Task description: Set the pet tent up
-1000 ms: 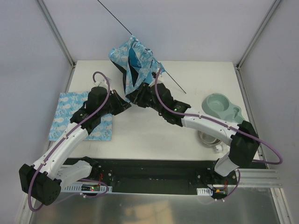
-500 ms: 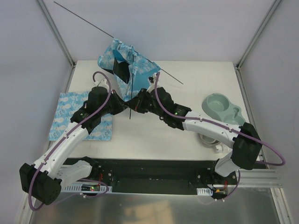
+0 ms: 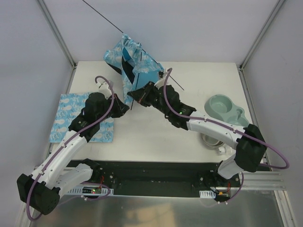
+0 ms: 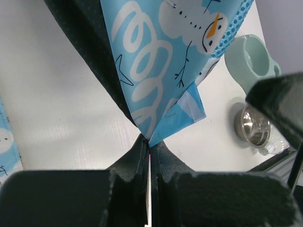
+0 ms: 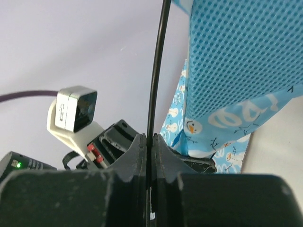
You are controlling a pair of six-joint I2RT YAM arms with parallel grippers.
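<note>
My left gripper (image 4: 149, 143) pinches shut on a bottom corner of the tent (image 3: 137, 66), held up over the far middle of the table (image 3: 156, 137). My right gripper (image 5: 150, 139), just beside it, is clamped on a pole (image 5: 157, 71). The pole runs from its fingers toward the far side, alongside the fabric.

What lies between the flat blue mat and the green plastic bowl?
Top view: the left gripper shut on a corner of the blue fabric tent, the right gripper shut on its thin black pole.
</note>
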